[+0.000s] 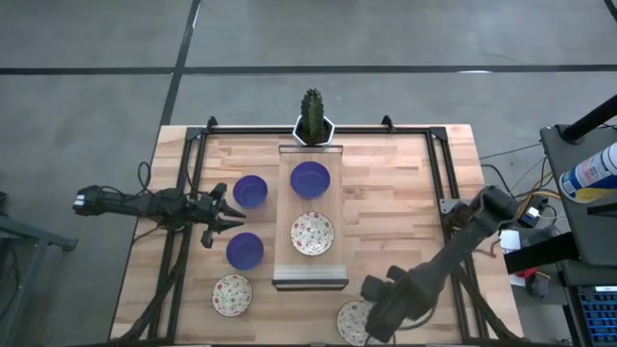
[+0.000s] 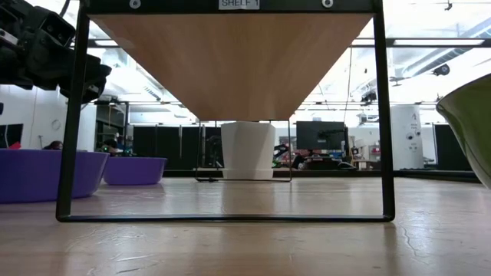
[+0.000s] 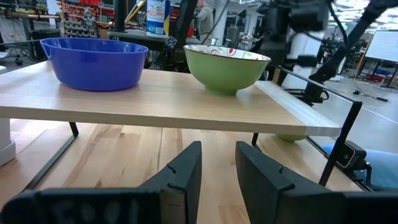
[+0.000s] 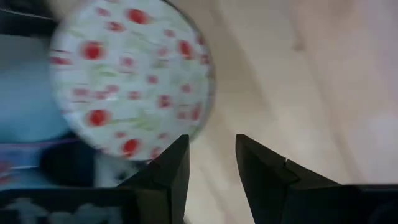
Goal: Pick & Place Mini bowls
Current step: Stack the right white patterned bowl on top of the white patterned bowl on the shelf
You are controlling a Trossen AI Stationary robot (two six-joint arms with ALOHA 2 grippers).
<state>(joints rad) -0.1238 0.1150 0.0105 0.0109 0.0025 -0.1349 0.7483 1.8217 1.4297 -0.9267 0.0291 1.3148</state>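
Observation:
Six mini bowls show in the high view. A blue bowl [image 1: 309, 178] and a speckled bowl [image 1: 312, 233] rest on the raised shelf [image 1: 285, 207]. Two blue bowls [image 1: 250, 191] [image 1: 245, 251] and a speckled bowl [image 1: 232, 294] sit on the table's left part. My left gripper [image 1: 228, 213] [image 3: 217, 146] hovers open between those two blue bowls, pointing at the shelf. Another speckled bowl [image 1: 353, 321] [image 4: 127, 74] lies at the near edge. My right gripper [image 1: 374, 306] [image 4: 211, 140] is open above its rim. My right gripper has one fingertip [image 4: 179, 146] over the rim [image 4: 198, 121] of the speckled bowl at the near edge, coming from above. Whether it touches the rim, I cannot tell. Bare wood shows between the two fingers.
A white hexagonal cactus pot [image 1: 313, 126] stands at the far end of the shelf. Black frame rails [image 1: 193, 183] [image 1: 445, 183] run along the table's left and right sides. Bare wood [image 1: 395, 212] lies right of the shelf. The near bowl's green outer wall [image 2: 469, 126] fills the low view's right edge.

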